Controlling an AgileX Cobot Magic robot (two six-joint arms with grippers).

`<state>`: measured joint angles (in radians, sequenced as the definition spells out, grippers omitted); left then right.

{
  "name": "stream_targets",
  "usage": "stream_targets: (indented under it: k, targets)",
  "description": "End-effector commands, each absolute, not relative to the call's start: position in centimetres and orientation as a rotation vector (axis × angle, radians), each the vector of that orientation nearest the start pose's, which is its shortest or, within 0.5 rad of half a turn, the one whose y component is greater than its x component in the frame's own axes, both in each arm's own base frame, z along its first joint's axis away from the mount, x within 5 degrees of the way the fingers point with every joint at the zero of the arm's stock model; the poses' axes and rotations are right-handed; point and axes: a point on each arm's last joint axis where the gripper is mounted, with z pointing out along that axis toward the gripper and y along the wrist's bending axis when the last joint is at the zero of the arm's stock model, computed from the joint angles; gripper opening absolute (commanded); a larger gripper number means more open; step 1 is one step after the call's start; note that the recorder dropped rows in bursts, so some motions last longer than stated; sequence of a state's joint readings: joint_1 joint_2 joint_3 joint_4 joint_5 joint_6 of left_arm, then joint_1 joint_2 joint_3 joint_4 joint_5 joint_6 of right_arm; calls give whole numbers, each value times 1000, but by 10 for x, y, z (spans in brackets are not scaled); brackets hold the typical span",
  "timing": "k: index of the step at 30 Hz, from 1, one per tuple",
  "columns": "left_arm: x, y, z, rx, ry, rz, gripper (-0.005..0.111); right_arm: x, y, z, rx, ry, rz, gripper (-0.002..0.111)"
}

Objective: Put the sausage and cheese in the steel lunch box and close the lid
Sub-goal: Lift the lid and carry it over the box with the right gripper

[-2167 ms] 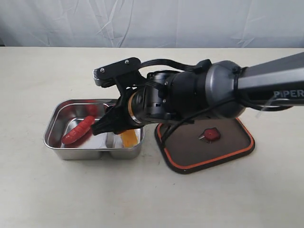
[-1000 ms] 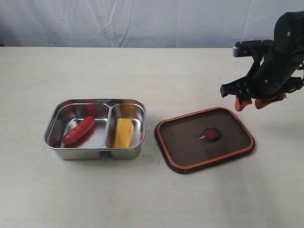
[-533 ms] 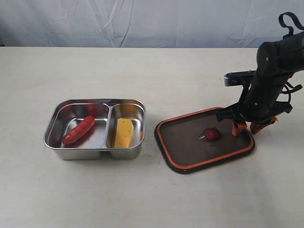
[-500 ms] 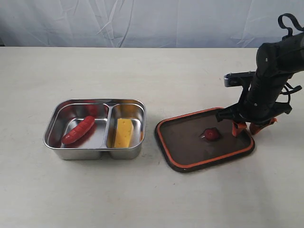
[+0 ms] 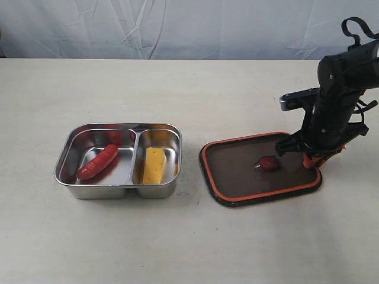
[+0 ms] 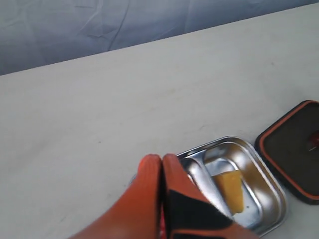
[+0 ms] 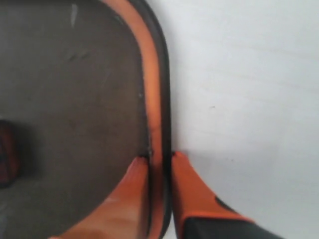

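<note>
The steel lunch box stands left of centre. In its wider compartment lies the dark red sausage, and the yellow cheese fills the narrower one. The dark lid lies flat on the table to the box's right, orange seal rim and red valve facing up. My right gripper is shut on the lid's right edge; in the right wrist view its fingertips pinch the rim. My left gripper is shut and empty, high up, off to the left of the box. The exterior view does not show it.
The table is a plain beige surface with a wrinkled white backdrop behind it. The right arm's dark wrist and cable loop rise above the lid's right end.
My right arm left the box, swung right and came down on the lid's right edge. Its fingers have shut on the rim, and the lid has slid slightly right.
</note>
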<state>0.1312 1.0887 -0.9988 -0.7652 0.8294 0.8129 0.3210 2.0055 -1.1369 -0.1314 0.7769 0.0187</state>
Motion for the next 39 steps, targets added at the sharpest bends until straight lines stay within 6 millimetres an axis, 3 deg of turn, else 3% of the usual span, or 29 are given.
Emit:
stream_targets:
  k: [1,6,8,17,22,27,34,39]
  targets:
    - [226,-24,361,353,2131,-553,10,333,93,129,-653,3005,-235,0]
    - [237,-32,355,307,2124,-764,37,334,94,167,-582,2862,-190,0]
    - [241,-34,351,311,2132,-828,43,333,94,180,-569,2815,-177,0]
    - [262,-37,321,378,2217,-982,44,320,91,239,-669,2609,-149,0]
    - [269,-44,314,480,2145,-1154,44,303,106,265,-800,2509,38,0]
    - [280,-47,310,507,2037,-1217,44,285,141,273,-1014,2397,223,0]
    - [282,-51,301,542,2080,-1221,44,262,182,274,-1220,2291,266,0]
    - [276,-71,295,668,2121,-1230,44,252,199,275,-1278,2231,284,0]
